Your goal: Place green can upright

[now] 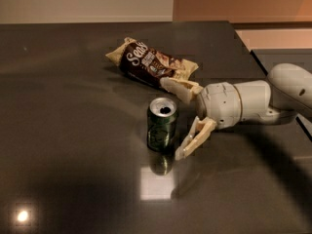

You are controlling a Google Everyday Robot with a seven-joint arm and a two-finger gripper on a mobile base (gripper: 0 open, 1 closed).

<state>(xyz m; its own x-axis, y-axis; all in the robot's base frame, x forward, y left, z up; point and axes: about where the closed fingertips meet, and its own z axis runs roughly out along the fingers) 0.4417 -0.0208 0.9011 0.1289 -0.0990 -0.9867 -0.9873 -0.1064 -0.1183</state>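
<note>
Just in front of the crinkled brown snack bag (153, 65), on the glossy dark table (63, 130), the green can (162, 128) stands upright, a small metal cylinder with a silver rim and top. The end effector (175, 120), smooth pale plastic on a rounded white wrist, sits right of the bag's near end, released: its tapered fingers (195, 139) spread wide, one behind the can, one by its right base, neither gripping it.
</note>
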